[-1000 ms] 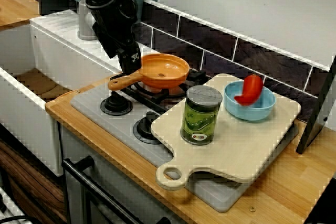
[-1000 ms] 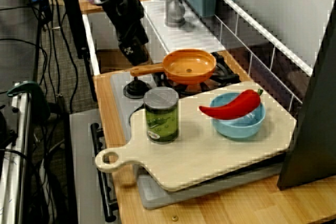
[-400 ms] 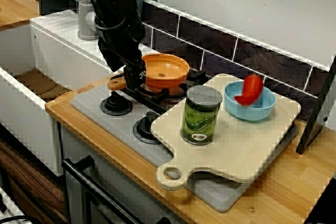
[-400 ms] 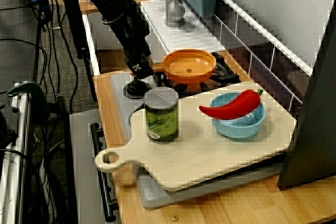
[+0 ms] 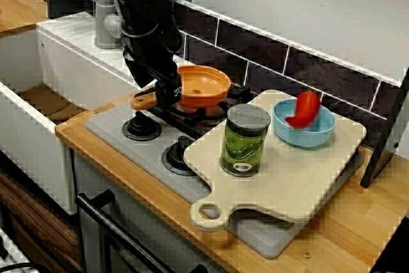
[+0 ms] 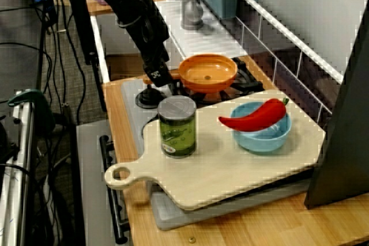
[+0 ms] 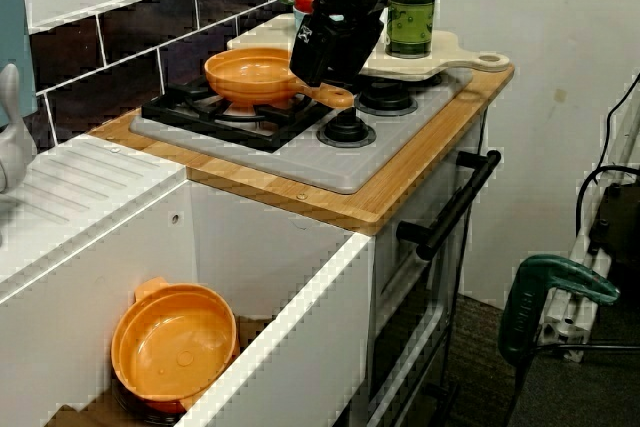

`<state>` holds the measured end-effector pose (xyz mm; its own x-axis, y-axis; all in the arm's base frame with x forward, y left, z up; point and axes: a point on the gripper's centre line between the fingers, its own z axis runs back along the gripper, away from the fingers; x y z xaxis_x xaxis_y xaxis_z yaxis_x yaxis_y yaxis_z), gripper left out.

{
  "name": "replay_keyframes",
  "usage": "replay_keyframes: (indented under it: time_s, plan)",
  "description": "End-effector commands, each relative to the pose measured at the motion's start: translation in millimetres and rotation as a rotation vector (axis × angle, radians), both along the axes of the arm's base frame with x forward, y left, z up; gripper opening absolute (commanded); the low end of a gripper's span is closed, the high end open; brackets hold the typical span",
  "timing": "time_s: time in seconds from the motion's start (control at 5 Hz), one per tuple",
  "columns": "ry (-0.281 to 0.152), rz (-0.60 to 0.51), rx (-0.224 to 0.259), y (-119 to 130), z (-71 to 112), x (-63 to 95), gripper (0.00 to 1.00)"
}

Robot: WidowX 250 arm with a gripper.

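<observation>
My black gripper (image 5: pixel 167 94) sits low over the wooden handle (image 5: pixel 143 101) of an orange frying pan (image 5: pixel 203 84) that rests on the back-left burner of the hob. Its fingers straddle the handle close to the pan's rim, and the handle's end sticks out to the left. The view along the counter shows the gripper (image 6: pixel 158 77) just left of the pan (image 6: pixel 207 72). From the sink side, most of the handle shows below the gripper. The finger gap is hidden.
A green can (image 5: pixel 244 140) and a blue bowl (image 5: pixel 313 133) holding a red pepper (image 5: pixel 305 108) stand on a pale cutting board (image 5: pixel 300 180) right of the pan. Two black knobs (image 5: pixel 141 126) sit in front. An orange pot (image 7: pixel 175 342) lies in the sink at left.
The gripper has come down and moved slightly right, from just above the handle to around it beside the pan's rim. The pan, can and bowl have not moved.
</observation>
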<state>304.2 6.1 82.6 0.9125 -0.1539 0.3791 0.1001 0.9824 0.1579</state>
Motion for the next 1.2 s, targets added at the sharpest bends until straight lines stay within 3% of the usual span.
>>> replay_keyframes:
  time_s: [0.0, 0.4, 1.0]
  plan:
    - [-0.035, 0.009, 0.007, 5.7, 14.3, 12.0, 1.00]
    - [-0.021, 0.023, 0.007, 8.5, 10.2, 17.9, 1.00]
    - [-0.010, 0.021, 0.014, 9.0, 4.9, 14.4, 1.00]
